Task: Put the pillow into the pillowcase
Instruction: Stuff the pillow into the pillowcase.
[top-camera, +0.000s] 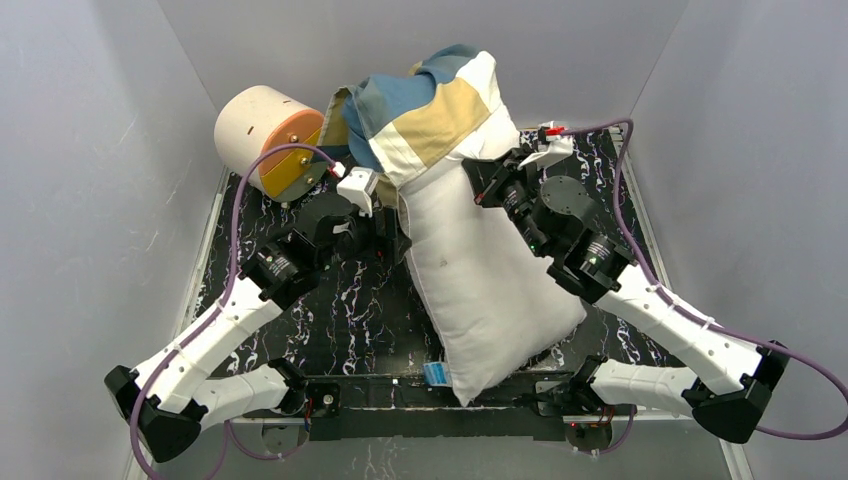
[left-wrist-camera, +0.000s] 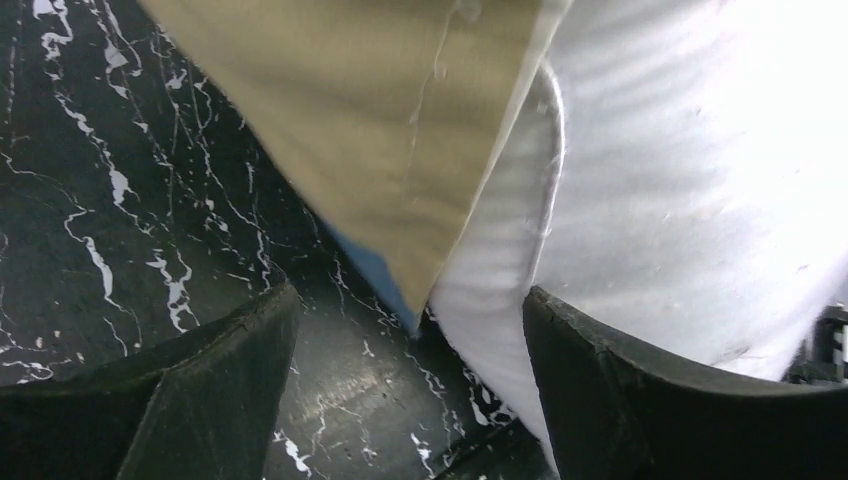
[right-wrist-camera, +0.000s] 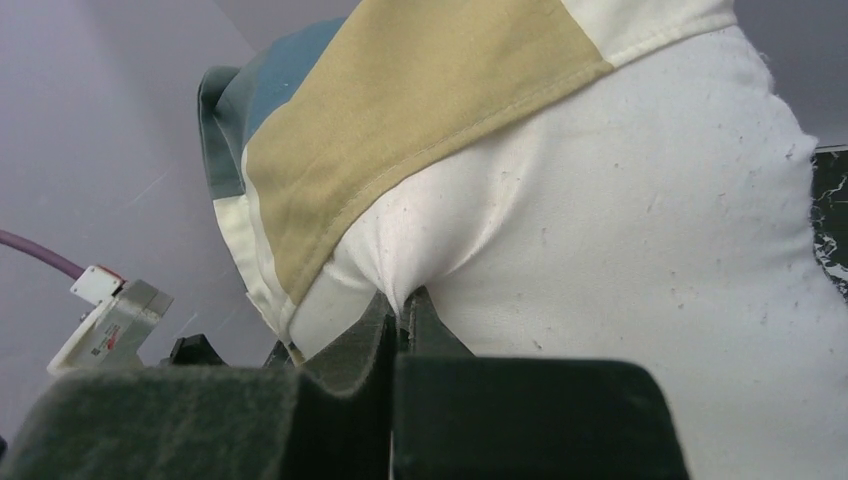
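Pillow (top-camera: 490, 280) runs 6-to-12 between the grippers, pillowcase (top-camera: 430, 110) capping only its 12 o'clock end; left gripper (left-wrist-camera: 410, 300), jaws spread, sits nearest the hem at 9, while right gripper (right-wrist-camera: 400, 312) pinches pillow fabric at 3.

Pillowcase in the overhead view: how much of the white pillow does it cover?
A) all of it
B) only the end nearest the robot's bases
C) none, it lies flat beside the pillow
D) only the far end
D: the pillowcase sits over the far end of the pillow, while the rest of its white body is bare.
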